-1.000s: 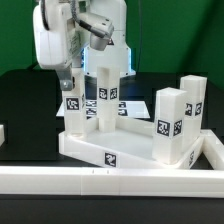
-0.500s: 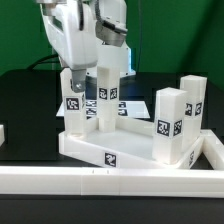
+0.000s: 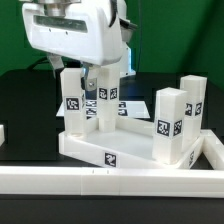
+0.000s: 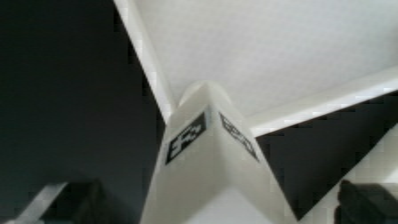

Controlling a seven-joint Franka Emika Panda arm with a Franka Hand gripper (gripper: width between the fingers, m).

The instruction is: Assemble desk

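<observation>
The white desk tabletop (image 3: 130, 150) lies with its rim up, and four white tagged legs stand in its corners. My gripper (image 3: 79, 74) hangs over the leg at the exterior view's left (image 3: 73, 105), its jaws open on either side of the leg's top. In the wrist view this leg (image 4: 210, 160) rises between my dark fingertips (image 4: 50, 200), with a gap on each side. The tabletop's inner floor (image 4: 267, 50) shows beyond it. The other legs stand at the back (image 3: 108, 95) and at the exterior view's right (image 3: 168, 122) (image 3: 193, 100).
A long white border rail (image 3: 100, 181) runs along the front and turns up the exterior view's right (image 3: 214, 150). A small white piece (image 3: 3, 134) sits at the left edge. The table is black.
My hand has turned about its vertical axis, so its broad face now faces the camera. The legs and tabletop have not moved.
</observation>
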